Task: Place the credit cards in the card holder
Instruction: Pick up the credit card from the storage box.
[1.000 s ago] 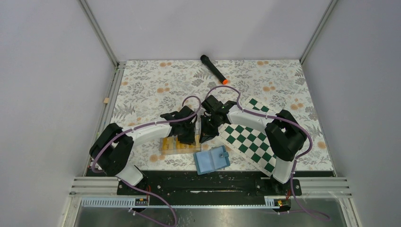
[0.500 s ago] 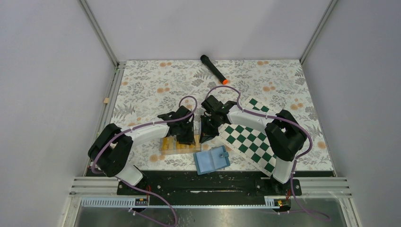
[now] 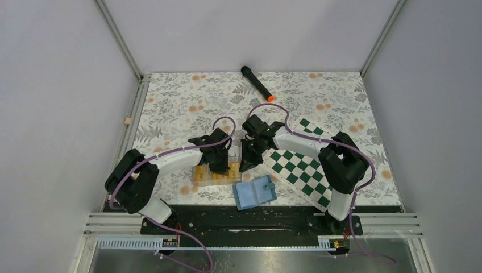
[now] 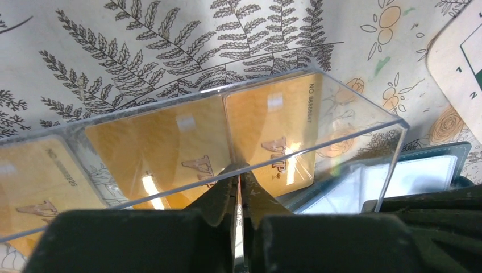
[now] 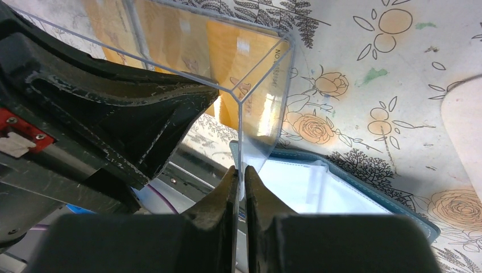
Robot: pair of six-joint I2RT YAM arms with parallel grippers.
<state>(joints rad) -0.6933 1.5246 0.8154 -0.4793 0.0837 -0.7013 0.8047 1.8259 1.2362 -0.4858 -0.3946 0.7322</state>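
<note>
Near the front edge of the floral table (image 3: 182, 96), the right gripper (image 5: 239, 176) clamps an end wall of the clear tray (image 5: 258, 114), where orange credit cards (image 4: 273, 131) lie flat. The left gripper (image 4: 239, 179) is pinched almost together over the tray, its catch unclear. The blue card holder (image 3: 255, 193) lies open just beside it.

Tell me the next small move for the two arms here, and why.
Probably keep the clear tray steady with the right arm while the left works at a card inside. The left jaws are shut at the cards by its long wall, the right jaws on a wall at its corner; the yellow cards lie inside, and the wallet lies open beside it.
</note>
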